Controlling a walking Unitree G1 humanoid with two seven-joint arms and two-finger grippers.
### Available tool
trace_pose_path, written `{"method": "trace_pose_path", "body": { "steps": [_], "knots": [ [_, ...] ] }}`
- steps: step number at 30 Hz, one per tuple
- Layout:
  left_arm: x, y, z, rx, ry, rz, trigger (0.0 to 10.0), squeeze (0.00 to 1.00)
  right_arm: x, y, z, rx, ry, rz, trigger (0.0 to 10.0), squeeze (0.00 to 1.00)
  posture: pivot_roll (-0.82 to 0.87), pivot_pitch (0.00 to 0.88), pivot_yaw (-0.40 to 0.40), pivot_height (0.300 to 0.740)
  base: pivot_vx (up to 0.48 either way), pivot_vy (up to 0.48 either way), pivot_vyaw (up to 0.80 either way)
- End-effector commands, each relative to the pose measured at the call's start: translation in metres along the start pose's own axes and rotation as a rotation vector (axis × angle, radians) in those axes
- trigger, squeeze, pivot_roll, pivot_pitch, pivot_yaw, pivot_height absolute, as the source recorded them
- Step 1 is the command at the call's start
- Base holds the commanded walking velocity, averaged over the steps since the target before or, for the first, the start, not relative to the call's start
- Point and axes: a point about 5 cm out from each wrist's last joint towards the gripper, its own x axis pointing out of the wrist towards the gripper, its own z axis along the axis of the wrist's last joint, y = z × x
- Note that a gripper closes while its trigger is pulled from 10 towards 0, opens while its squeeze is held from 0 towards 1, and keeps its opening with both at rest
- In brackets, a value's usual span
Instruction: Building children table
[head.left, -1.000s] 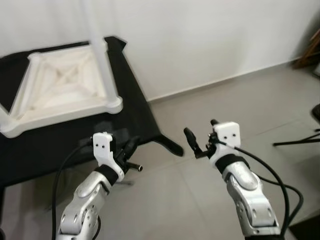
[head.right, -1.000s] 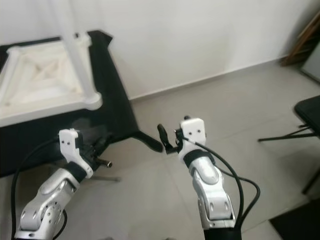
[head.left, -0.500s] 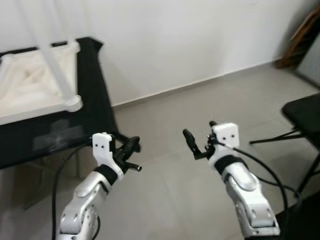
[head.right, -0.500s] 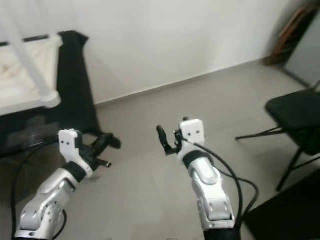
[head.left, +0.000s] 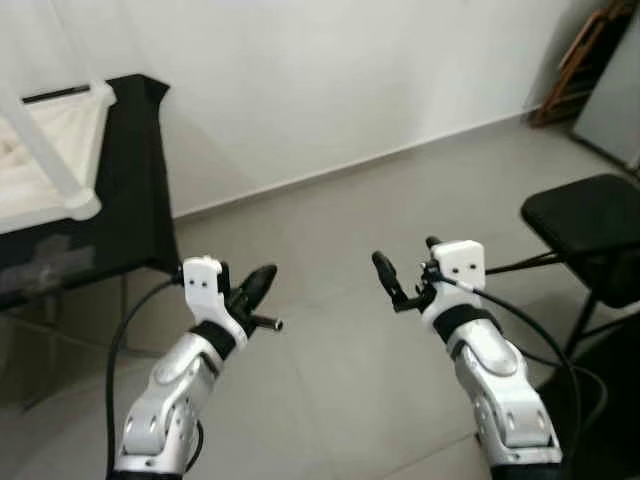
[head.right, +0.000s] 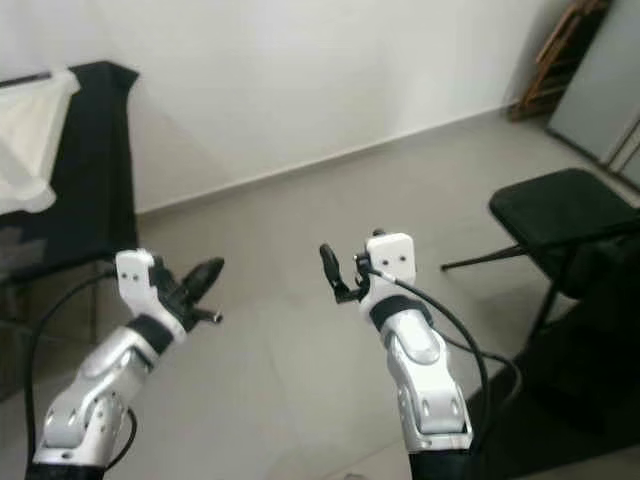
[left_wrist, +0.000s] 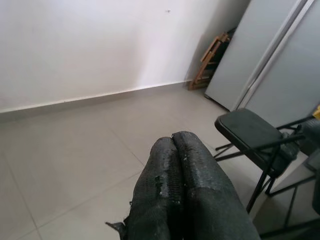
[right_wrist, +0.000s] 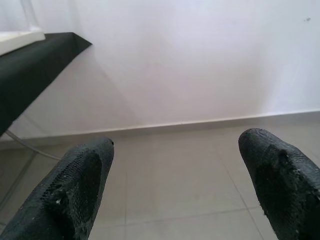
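Observation:
The white children's table (head.left: 50, 160) lies upside down on a black-draped table (head.left: 135, 190) at the far left, with one white leg (head.left: 40, 140) standing up from it. My left gripper (head.left: 260, 283) is held out over the bare floor, fingers (left_wrist: 185, 190) pressed shut with nothing between them. My right gripper (head.left: 408, 272) hovers at the same height to the right, its two fingers (right_wrist: 80, 185) spread wide open and holding nothing. Both grippers are well away from the white table.
A black folding chair (head.left: 585, 215) stands at the right. Wooden frames (head.left: 575, 55) lean in the far right corner next to a grey panel (head.left: 615, 80). A white wall (head.left: 330, 70) runs across the back above grey floor tiles (head.left: 330, 240).
The camera has swung to the right: the white table slid toward the left edge and the black chair came further into view. Both grippers keep their pose.

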Motion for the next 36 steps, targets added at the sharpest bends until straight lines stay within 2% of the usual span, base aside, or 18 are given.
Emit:
{"method": "trace_pose_path", "body": {
  "steps": [1, 5, 12, 36],
  "knots": [
    [-0.0062, 0.0111, -0.0076, 0.005, 0.048, 0.053, 10.0, 0.00, 0.0011, 0.0060, -0.0024, 0.024, 0.015, 0.023, 10.0, 0.00, -0.06, 0.136, 0.006, 0.740, 0.000, 0.000, 0.00],
    [-0.0054, 0.0121, -0.0094, 0.005, 0.068, 0.057, 10.0, 0.00, 0.0021, 0.0062, -0.0030, 0.027, 0.021, 0.026, 10.0, 0.00, -0.06, 0.137, 0.005, 0.740, 0.000, 0.000, 0.00],
    [-0.0029, 0.0100, -0.0104, 0.069, 0.086, 0.016, 10.0, 0.00, 0.0026, 0.0060, -0.0036, 0.032, 0.028, 0.026, 10.0, 0.00, -0.07, 0.138, 0.008, 0.740, 0.000, 0.000, 0.00],
    [-0.0018, 0.0068, -0.0112, 0.089, 0.083, -0.009, 10.0, 0.00, 0.0029, 0.0047, -0.0047, 0.040, 0.036, 0.029, 10.0, 0.00, -0.06, 0.138, 0.003, 0.740, 0.367, 0.000, 0.00]
  ]
}}
